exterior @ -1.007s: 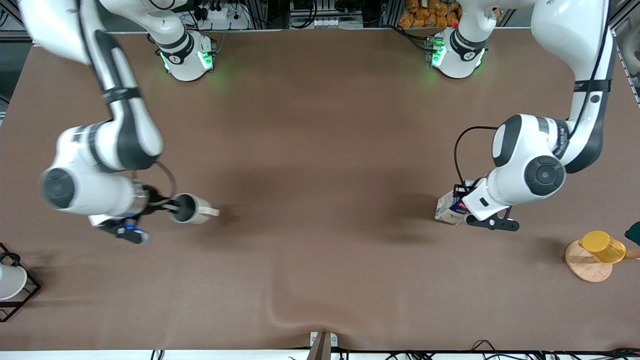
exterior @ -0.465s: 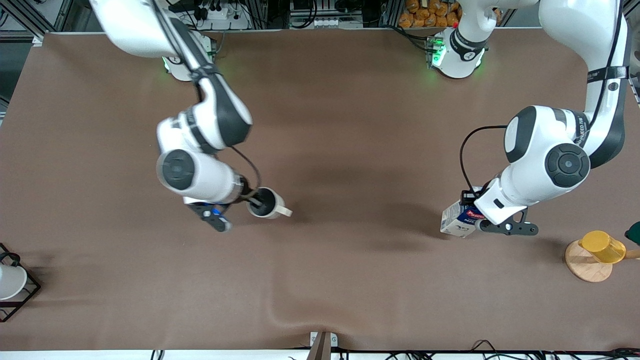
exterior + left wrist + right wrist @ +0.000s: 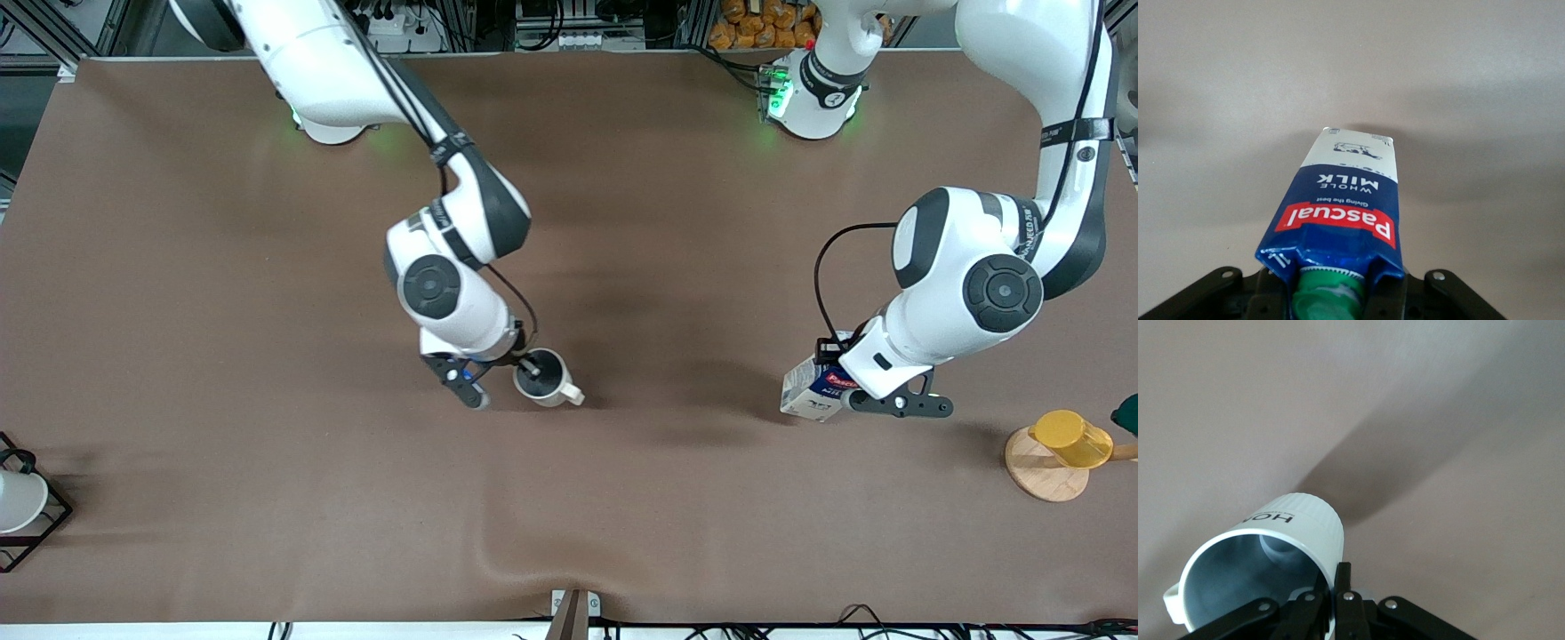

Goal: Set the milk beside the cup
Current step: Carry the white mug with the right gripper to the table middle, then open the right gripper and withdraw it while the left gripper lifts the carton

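Front view: right gripper (image 3: 531, 365) pinches the cup (image 3: 543, 378) by its rim wall, one finger inside, one outside, over mid-table. Left gripper (image 3: 841, 388) is clamped on the milk (image 3: 811, 389) at its gable top, carton tilted, over the left arm's end, well apart from the cup.

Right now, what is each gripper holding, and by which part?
Left gripper: milk, by its capped top. Right gripper: cup, by its rim.
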You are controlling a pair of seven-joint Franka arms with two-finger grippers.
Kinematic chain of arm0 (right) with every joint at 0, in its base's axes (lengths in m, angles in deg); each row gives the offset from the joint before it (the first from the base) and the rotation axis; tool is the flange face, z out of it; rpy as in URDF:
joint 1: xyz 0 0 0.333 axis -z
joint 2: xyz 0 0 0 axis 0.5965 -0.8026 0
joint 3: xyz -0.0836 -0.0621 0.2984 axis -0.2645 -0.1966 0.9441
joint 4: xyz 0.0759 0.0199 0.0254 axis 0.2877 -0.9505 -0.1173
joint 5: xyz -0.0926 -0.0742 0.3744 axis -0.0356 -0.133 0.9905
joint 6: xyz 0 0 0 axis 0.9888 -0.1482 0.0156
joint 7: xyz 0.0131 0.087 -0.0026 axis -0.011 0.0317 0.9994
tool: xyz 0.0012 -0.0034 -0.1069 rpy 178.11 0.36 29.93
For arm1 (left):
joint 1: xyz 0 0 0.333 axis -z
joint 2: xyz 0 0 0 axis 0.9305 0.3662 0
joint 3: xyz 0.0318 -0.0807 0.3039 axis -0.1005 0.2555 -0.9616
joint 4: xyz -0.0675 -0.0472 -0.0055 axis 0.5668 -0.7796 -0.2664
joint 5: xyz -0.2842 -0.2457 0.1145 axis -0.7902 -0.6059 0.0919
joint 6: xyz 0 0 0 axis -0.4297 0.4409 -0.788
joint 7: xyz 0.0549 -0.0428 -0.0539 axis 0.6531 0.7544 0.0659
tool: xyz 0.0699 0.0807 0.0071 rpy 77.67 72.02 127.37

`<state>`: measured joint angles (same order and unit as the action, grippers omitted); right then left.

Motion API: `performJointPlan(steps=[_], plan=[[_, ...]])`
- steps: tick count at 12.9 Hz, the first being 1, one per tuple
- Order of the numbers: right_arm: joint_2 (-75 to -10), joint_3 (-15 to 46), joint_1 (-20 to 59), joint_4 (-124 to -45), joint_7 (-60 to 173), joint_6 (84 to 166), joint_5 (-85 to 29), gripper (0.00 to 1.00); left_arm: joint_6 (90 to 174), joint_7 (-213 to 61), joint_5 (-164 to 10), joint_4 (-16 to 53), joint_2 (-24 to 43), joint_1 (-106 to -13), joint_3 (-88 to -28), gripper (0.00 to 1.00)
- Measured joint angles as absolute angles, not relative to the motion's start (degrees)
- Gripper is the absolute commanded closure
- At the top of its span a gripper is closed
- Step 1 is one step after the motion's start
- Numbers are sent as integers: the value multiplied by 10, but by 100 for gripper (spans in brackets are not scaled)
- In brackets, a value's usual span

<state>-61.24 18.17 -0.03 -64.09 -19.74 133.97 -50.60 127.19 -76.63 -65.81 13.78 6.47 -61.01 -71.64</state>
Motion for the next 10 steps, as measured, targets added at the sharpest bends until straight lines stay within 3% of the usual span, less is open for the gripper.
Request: performJointPlan(steps=[3, 4, 5, 8, 10], plan=[[-644, 181, -26, -639, -221, 1386, -506, 100, 1272, -766, -658, 138, 65, -610, -716, 100], [-651, 181, -33, -639, -223, 1398, -506, 39, 1272, -766, -658, 138, 65, -610, -716, 100], [-657, 181, -37, -638, -224, 1405, -506, 0, 1272, -766, -658, 138, 65, -610, -716, 100], [-659, 176, -39, -624, -225, 1386, -506, 0, 1268, -770, -658, 139, 65, -610, -708, 100], [-658, 168, -34, -585, -226, 1300, -506, 0, 1254, -798, -658, 139, 65, -610, -690, 100]])
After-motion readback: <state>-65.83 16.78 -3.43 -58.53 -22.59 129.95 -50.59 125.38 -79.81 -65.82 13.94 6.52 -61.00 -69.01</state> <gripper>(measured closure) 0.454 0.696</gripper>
